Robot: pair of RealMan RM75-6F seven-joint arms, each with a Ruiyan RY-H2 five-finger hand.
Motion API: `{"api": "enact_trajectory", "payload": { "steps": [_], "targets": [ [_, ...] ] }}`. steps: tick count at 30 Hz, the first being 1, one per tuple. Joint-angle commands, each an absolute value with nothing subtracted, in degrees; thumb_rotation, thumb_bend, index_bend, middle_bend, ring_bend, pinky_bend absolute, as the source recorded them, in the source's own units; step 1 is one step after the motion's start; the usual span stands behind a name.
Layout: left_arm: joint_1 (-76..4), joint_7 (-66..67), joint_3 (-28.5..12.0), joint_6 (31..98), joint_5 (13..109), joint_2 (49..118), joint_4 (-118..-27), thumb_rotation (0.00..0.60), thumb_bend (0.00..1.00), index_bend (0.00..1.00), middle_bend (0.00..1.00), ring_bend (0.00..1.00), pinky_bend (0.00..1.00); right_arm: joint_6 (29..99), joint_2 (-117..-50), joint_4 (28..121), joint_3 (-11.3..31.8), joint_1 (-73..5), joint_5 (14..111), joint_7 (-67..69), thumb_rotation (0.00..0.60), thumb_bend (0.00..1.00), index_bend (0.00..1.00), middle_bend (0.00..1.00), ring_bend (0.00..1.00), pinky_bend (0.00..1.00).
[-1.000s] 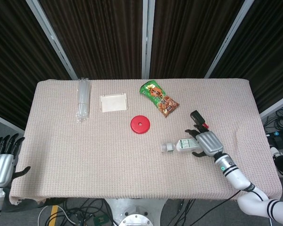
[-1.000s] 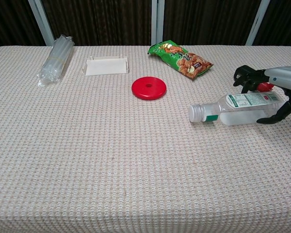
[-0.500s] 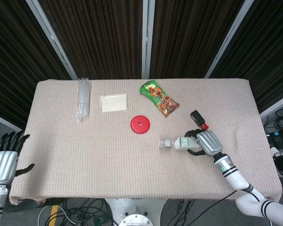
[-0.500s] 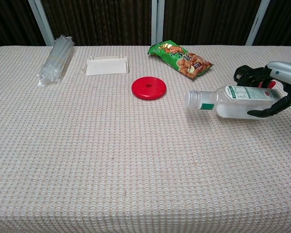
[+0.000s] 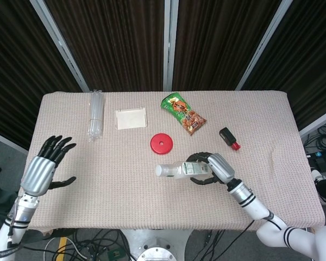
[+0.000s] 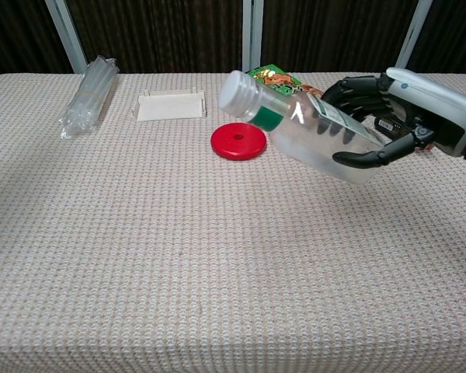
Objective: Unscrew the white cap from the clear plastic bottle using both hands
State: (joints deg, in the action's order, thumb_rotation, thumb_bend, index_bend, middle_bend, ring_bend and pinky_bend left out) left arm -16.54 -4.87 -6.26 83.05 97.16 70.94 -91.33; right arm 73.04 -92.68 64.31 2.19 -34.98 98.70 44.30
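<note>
table (image 5: 98, 179): beige woven cloth; dark curtains behind. right hand (image 5: 213, 168) grips clear bottle (image 6: 311, 132) above table centre, white cap (image 6: 238, 89) pointing left. left hand (image 5: 43, 168): fingers spread, empty.

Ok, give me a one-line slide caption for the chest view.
Right hand holds the clear plastic bottle tilted above the table, white cap on, pointing left over the red disc.

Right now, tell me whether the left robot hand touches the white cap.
Apart. Head view shows the left robot hand open, far from the white cap.
</note>
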Motion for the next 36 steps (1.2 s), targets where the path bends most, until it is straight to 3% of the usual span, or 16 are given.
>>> {"api": "enact_trajectory", "payload": {
  "steps": [1, 18, 36],
  "targets": [
    [-19.6, -7.6, -7.5, 82.5, 99.6, 73.5, -90.4, 0.6, 0.0, 0.16, 0.09, 0.0, 0.0, 72.6, -93.7, 65.7, 2.6, -36.6, 99.2, 45.1, 0.6, 0.36, 0.58, 0.54, 0.39, 0.46],
    [-28.0, -13.5, -9.1, 82.9, 102.6, 82.0, -89.5, 0.6, 0.0, 0.16, 0.09, 0.0, 0.0, 70.5, -96.5, 68.3, 5.6, -41.4, 96.4, 43.0, 0.6, 0.4, 0.58, 0.54, 0.4, 0.46],
    [-31.0, -12.2, -8.4, 82.7, 101.6, 85.0, -88.6, 0.6, 0.0, 0.16, 0.09, 0.0, 0.0, 69.4, -97.4, 68.8, 5.1, -42.6, 94.8, 41.7, 0.6, 0.4, 0.58, 0.54, 0.41, 0.48]
  ]
}}
